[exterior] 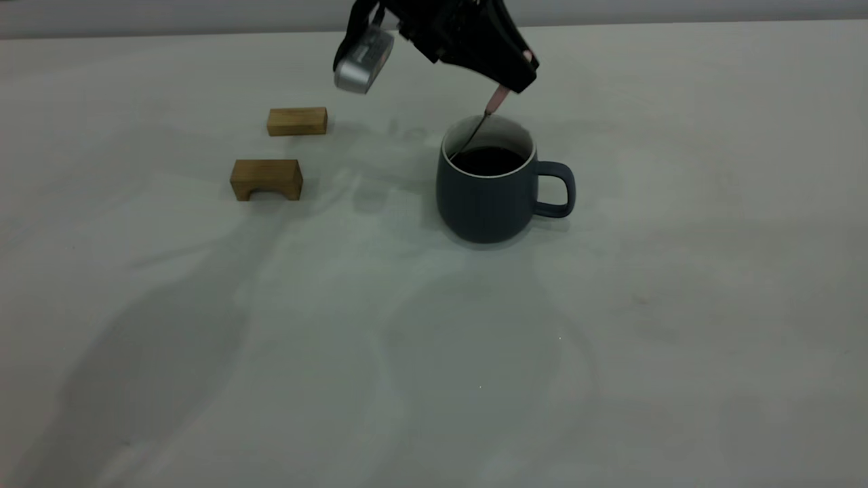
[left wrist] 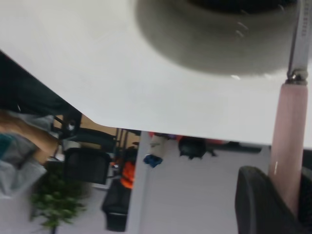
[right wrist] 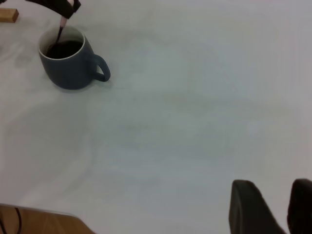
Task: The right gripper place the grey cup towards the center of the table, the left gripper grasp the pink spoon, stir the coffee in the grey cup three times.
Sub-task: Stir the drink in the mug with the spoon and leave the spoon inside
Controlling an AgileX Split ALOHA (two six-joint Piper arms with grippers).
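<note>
The grey cup [exterior: 491,186] of coffee [exterior: 489,160] stands mid-worktop [exterior: 434,352]; above it, the left gripper [exterior: 512,80] has its jaws clamped on the pink spoon [exterior: 497,99], dipped in. The right gripper [right wrist: 273,209], well off to the right, has its jaws apart.

exterior cam looks down across the table [exterior: 434,352] facing the arms, left wrist cam right up against the cup [left wrist: 219,44], right wrist cam far back, all three catch the cup

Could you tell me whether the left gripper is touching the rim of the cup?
Apart. The exterior view shows the left gripper above the cup, only the spoon bridging the gap.
</note>
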